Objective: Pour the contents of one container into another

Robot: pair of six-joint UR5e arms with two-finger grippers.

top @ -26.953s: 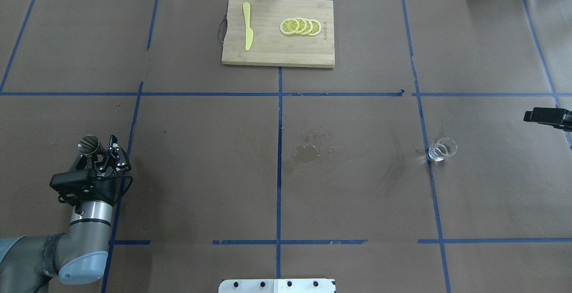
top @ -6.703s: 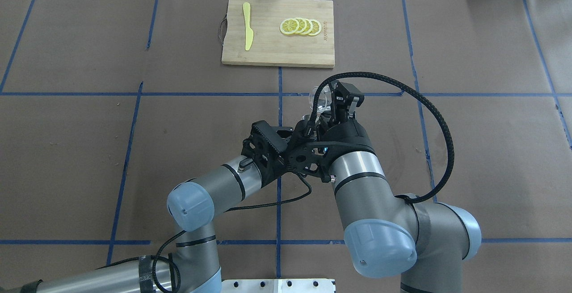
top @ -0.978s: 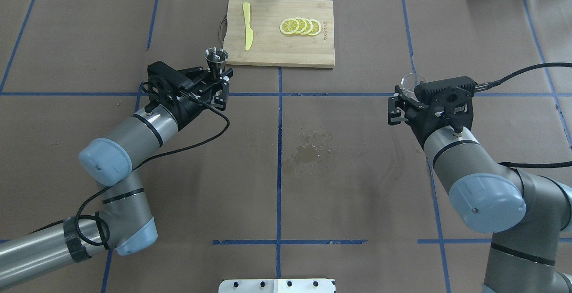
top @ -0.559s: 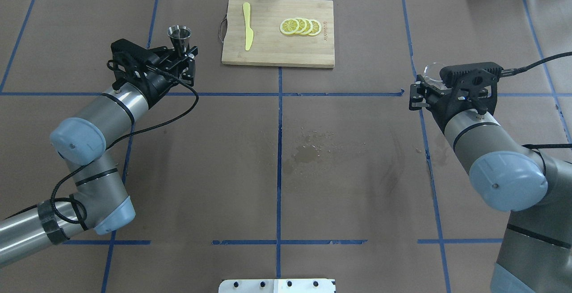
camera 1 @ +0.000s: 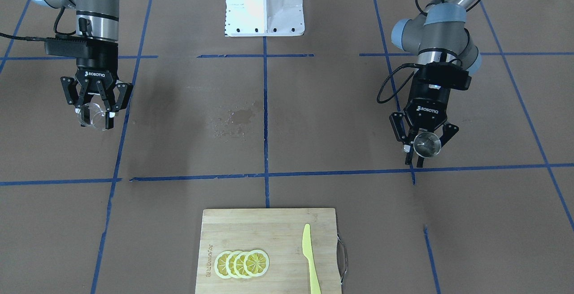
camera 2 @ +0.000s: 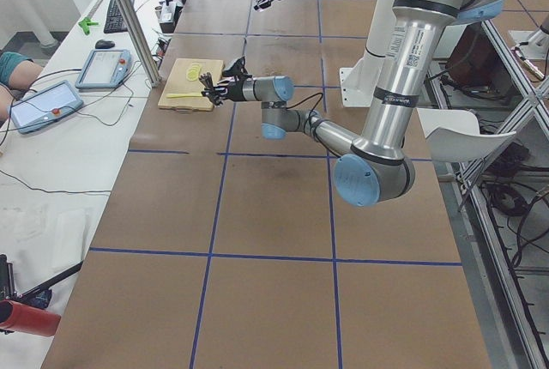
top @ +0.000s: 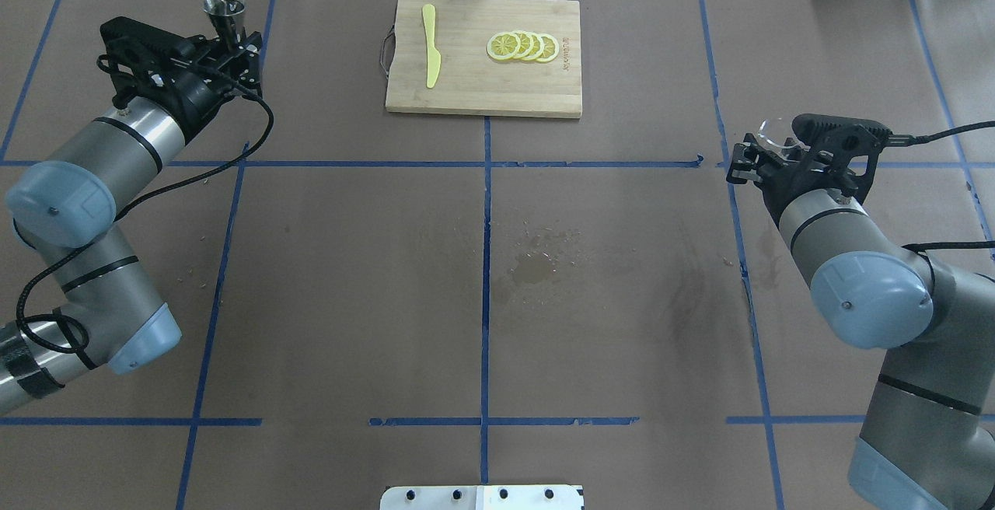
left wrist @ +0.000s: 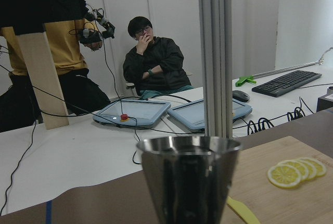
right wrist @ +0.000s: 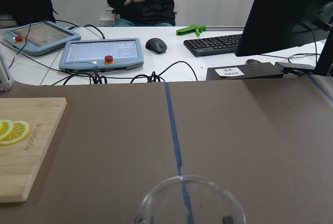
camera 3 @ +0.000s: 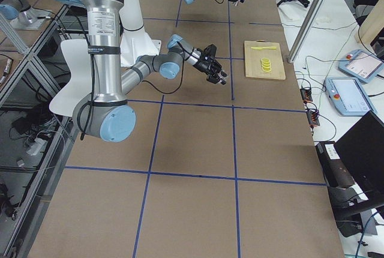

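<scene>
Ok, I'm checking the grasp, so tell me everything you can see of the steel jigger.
The shiny stainless-steel hourglass jigger is upright, mouth up, gripped below its upper cone by the fingers of the left gripper, which alone touch it. It hangs above the brown table, left of the wooden cutting board. Its cone mirrors the room; contents cannot be told.

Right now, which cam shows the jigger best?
Left wrist: the jigger fills the foreground, rim and upper cone sharp, though its lower half is cut off. Front-facing shows it small, mouth toward the camera, in the left gripper. Overhead shows its upper cone above the gripper. Side views show only a speck; right wrist, nothing of it.
</scene>
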